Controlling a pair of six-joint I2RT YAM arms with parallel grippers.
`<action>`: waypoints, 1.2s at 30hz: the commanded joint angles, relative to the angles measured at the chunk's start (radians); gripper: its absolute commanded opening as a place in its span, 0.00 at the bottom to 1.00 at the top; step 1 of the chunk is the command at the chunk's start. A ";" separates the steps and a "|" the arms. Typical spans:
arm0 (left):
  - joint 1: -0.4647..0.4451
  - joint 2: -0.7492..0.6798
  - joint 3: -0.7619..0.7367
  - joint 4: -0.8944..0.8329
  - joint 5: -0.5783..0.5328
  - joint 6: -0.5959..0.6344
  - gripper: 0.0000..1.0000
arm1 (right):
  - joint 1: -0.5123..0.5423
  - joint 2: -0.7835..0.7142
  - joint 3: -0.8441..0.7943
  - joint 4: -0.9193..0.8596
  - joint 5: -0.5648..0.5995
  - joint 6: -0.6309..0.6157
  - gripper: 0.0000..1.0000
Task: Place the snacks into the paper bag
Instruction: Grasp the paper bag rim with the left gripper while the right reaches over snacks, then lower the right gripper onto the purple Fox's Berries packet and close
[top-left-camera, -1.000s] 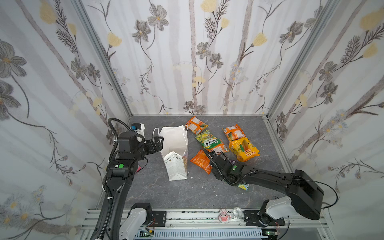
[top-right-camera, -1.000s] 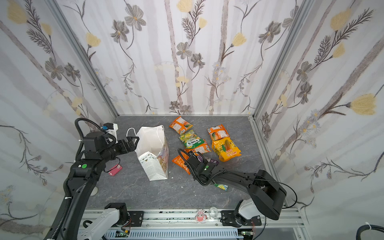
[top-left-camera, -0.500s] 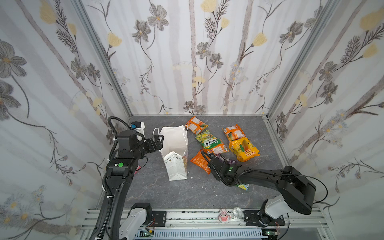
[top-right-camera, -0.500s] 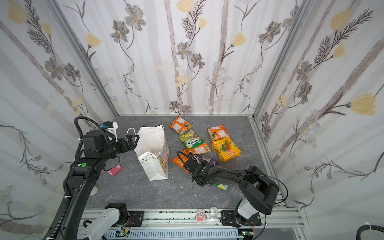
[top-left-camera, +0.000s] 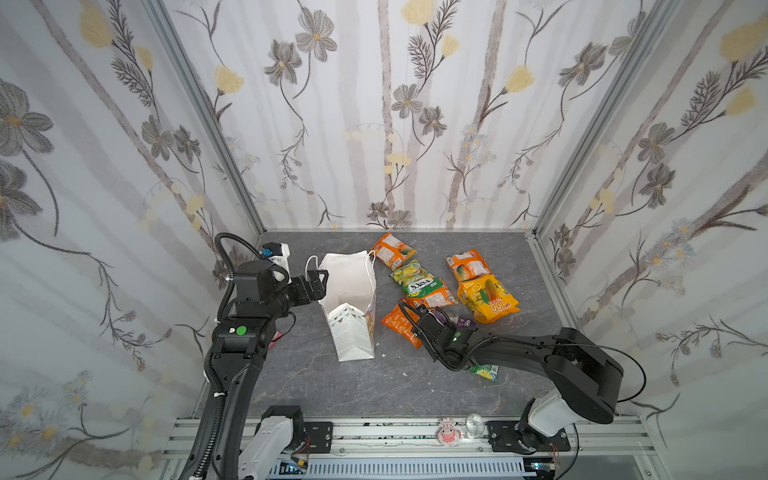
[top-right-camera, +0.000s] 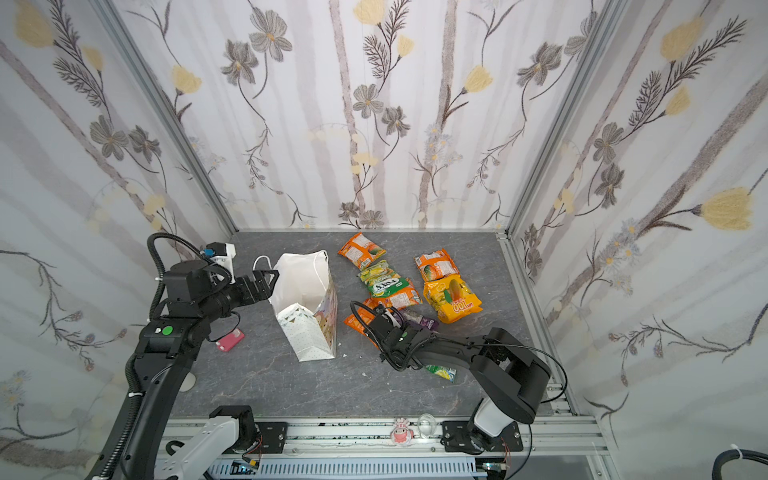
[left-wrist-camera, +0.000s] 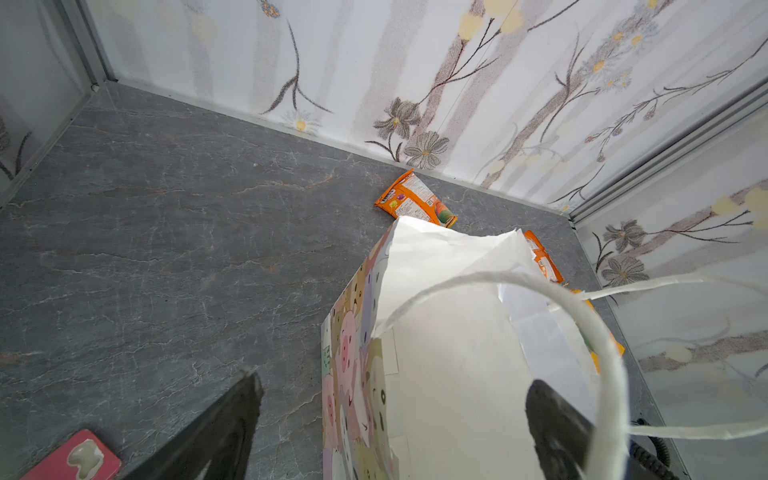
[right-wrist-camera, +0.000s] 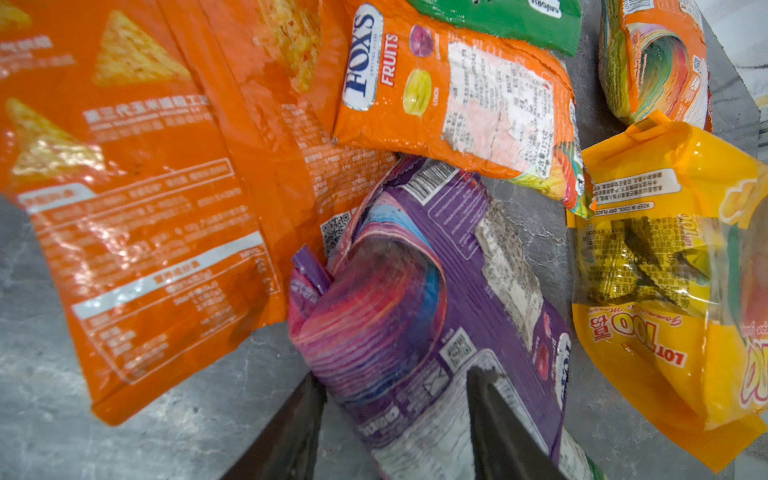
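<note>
On the grey stone tabletop (top-left-camera: 332, 386) the paper bag (top-left-camera: 353, 286) stands open, with the snacks (top-left-camera: 417, 284) strewn just beside it. The left gripper (top-left-camera: 322, 284) gapes wide across the bag's rim. The right gripper (right-wrist-camera: 395, 382) has its jaws on either side of a purple packet (right-wrist-camera: 399, 291); whether they pinch it cannot be told.

I'm seeing pale floral wallpaper (top-left-camera: 104, 166) standing on three sides; ahead of the left claw (top-left-camera: 323, 284), grey marbled floor (left-wrist-camera: 166, 208) is running to the far wall (left-wrist-camera: 374, 62).

"FOX'S FRUITS" on orange packet (right-wrist-camera: 453, 95), "LOT 100" on yellow packet (right-wrist-camera: 665, 299)
</note>
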 joint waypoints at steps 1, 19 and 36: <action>0.000 -0.006 0.005 0.030 0.001 -0.007 1.00 | -0.001 0.005 0.012 -0.012 0.036 0.017 0.48; -0.001 0.006 -0.009 0.026 -0.018 0.000 1.00 | -0.021 0.018 0.025 0.004 -0.020 0.031 0.00; 0.000 0.014 0.001 0.016 -0.033 0.029 1.00 | -0.180 -0.308 -0.091 0.098 -0.282 0.014 0.00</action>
